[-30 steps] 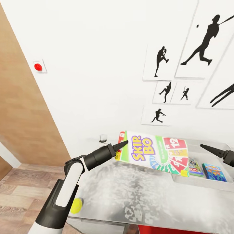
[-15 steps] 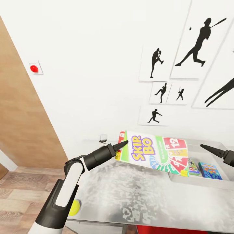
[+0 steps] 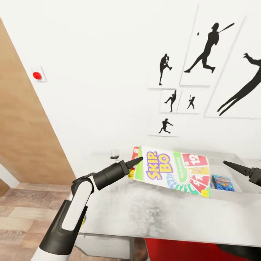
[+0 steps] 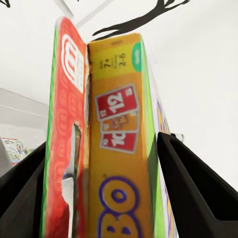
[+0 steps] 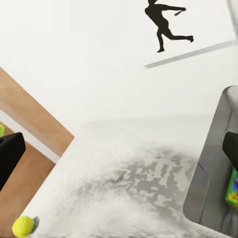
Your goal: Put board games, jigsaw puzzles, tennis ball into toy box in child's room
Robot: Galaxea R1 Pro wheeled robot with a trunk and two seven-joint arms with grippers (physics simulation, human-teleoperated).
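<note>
While you've got that load in the air, here's how it reads going left to right: the red wall button (image 3: 36, 75) is off on the far left, then your left gripper (image 3: 136, 162) comes in pinching one box, and the left wrist view shows it clearly, one finger on each outer face of the Skip-Bo board game (image 3: 174, 169). The box hangs over the near end of the toy box (image 3: 232, 195), not dropped in yet as far as I can judge. Inside the bin there's already a small blue board game (image 3: 222, 182) lying flat, so I'd call that one done. Your right gripper (image 3: 235, 168) is out at the right edge over the bin with nothing on it; I can't tell whether its fingers are spread or pressed together from these angles. Leftovers: the tennis ball (image 5: 23, 226) shows in the right wrist view sitting at the corner of the table (image 3: 156, 214), well apart from the bin, so that needs fetching. Hard to make out: the red face at Skip-Bo's left edge is mostly hidden in the head view, and I can't read what it is. The held box also covers a good chunk of the bin, so the jigsaw puzzles could be under there or somewhere else entirely.
</note>
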